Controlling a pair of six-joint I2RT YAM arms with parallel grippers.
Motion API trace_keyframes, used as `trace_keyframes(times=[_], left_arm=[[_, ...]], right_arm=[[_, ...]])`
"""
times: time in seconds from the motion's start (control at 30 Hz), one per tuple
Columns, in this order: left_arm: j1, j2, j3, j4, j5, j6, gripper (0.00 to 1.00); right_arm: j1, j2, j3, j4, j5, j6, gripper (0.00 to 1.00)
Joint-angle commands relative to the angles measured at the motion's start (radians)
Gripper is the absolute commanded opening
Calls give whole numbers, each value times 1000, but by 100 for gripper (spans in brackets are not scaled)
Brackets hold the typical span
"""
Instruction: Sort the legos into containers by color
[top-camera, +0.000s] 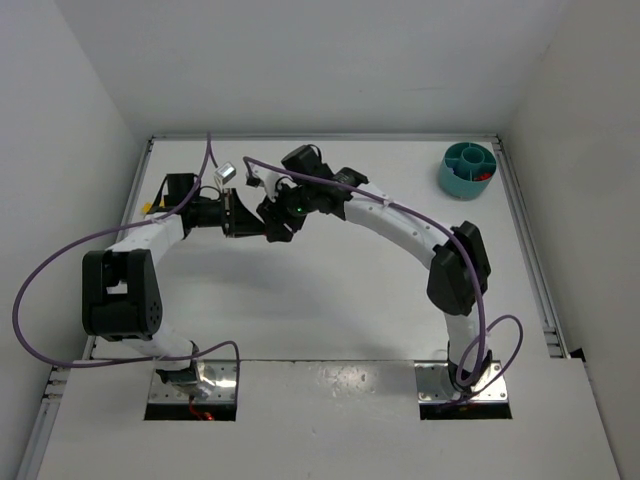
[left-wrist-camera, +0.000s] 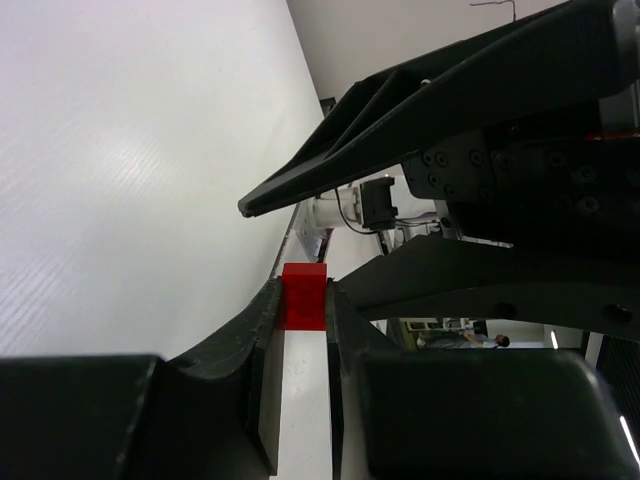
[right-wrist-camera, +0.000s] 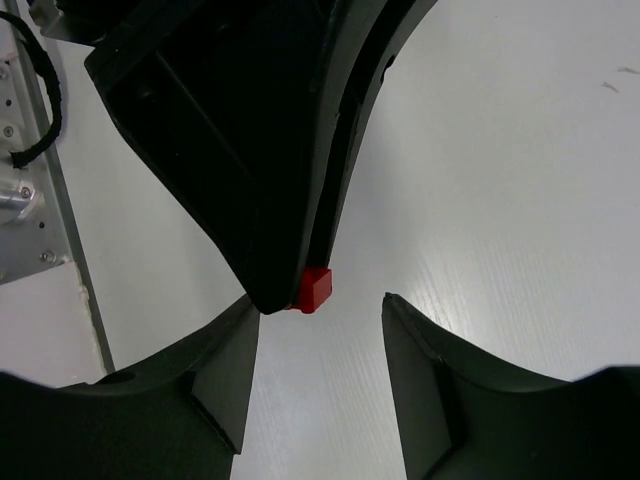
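One red lego (left-wrist-camera: 304, 295), wrist views

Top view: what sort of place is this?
Probably a robotics lab test cell: left arm and right arm bolted to a white table, plain white walls around it, a divided teal tub.

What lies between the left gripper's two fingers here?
A red brick, pinched at the tips of the left gripper; the left wrist view shows it plainly.
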Motion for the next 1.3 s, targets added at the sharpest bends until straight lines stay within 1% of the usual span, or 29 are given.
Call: trace_keyframes(times=[0.0,0.17,0.47,0.53,0.57,0.7,0.8,0.9,0.93,0.97,1.0,1.07,1.1,1.17,1.2,1.23,1.27], left_arm=[[5,-44,18,9,27,-5,2],[5,-44,18,9,18,-5,2],[5,-44,9,9,18,-5,2],[5,-44,9,9,18,-5,2],[5,-44,9,9,18,-5,2],[5,-44,9,9,18,-5,2],[5,-44,9,9,18,-5,2],[5,-44,9,9,18,-5,2],[5,-53,9,9,18,-5,3],[5,-53,0,9,18,-5,7],[5,-53,0,9,18,-5,30],[14,-85,-9,9,-12,-5,61],[14,-99,-9,9,-46,-5,81],[40,-149,-35,9,-78,-5,94],[40,-166,-44,9,-103,-5,99],[49,-183,-58,9,-115,4,99],[61,-217,-67,9,-143,5,99]], right_arm=[[14,-3,59,21,2,9,53],[23,16,78,11,-7,9,46],[42,26,96,2,-27,9,46],[42,26,96,2,-27,0,39],[42,26,96,2,-27,0,31],[42,26,96,2,-27,0,19],[42,26,96,2,-9,-9,17],[42,26,87,2,-8,-19,9],[42,26,87,2,1,-19,8],[42,26,87,2,11,-28,6],[42,26,69,2,12,-28,5],[42,-12,44,2,41,-28,5],[26,-28,3,11,50,-37,4],[12,-63,-44,20,61,-37,2],[0,-107,-108,33,97,-51,2],[-16,-132,-185,57,116,-51,2],[-27,-184,-221,66,139,-51,1]])
